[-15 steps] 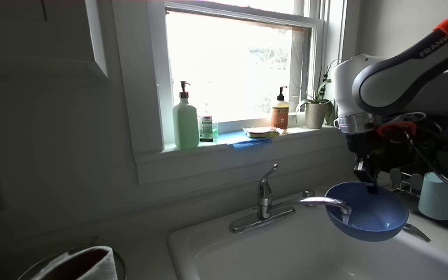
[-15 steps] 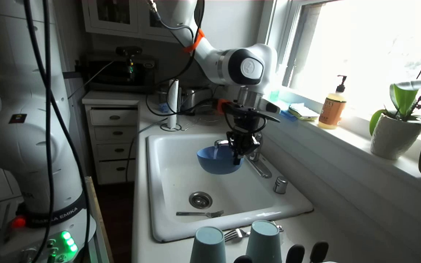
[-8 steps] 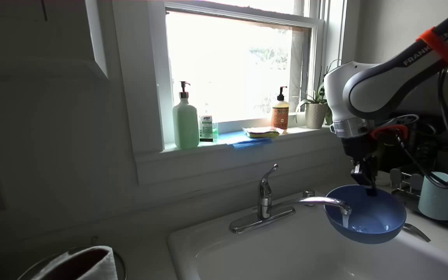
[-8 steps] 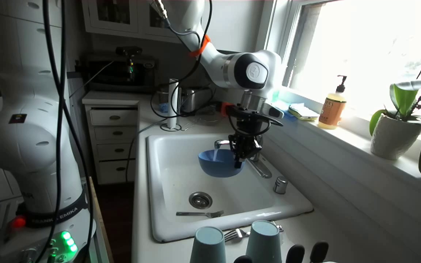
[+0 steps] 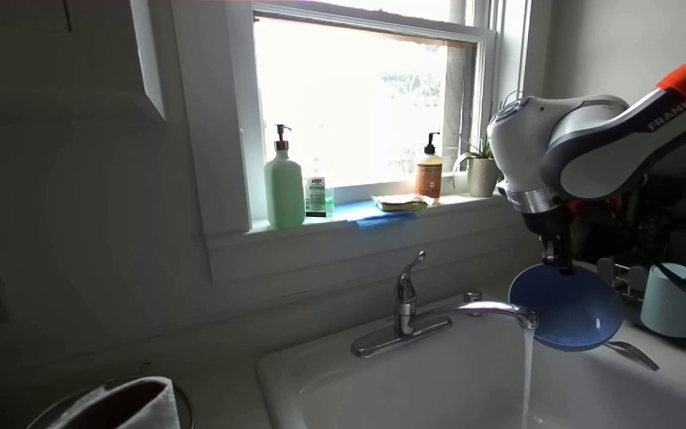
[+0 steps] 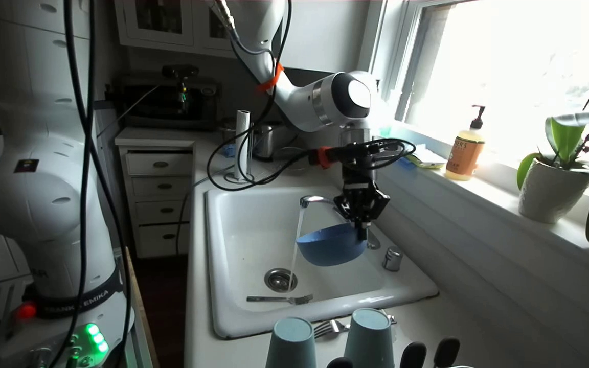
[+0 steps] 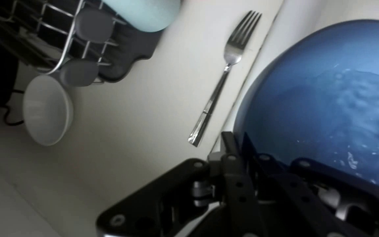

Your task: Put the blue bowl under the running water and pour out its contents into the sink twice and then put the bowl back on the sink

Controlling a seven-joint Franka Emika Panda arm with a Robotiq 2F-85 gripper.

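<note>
A: What's the gripper got?
B: The blue bowl, pinched at the rim, a finger on each side of the wall. Bowl's in midair over the sink, tilted, lower on the side away from the gripper.
A: Anything inside?
B: Yep, rippling water, pooled toward that lower side in the wrist view. Amt. hard to judge.
A: And the running water?
B: On. Drops from the faucet right beside the bowl & reaches the sink floor near the drain and a fork. Might graze the rim, can't tell.
A: Beyond that?
B: A 2nd fork lies on the table just past the sink's edge, then a white bowl farther off. Way back, by the window, a green pump bottle (not our dept.).
A: Status re: the task, then?
B: Done, afaict: bowl grasped, water on, bowl w/ some in it. Now, imo, either the start of a dump or lining up for one; no water seen going over the rim.
A: Pour no. 1 or no. 2?
B: Can't say from here. Left, prob.: empty the bowl; if it's no. 1, refill + dump again; then bowl back on the sink. That last step's def. not done, since the bowl's hanging in the gripper.
</note>
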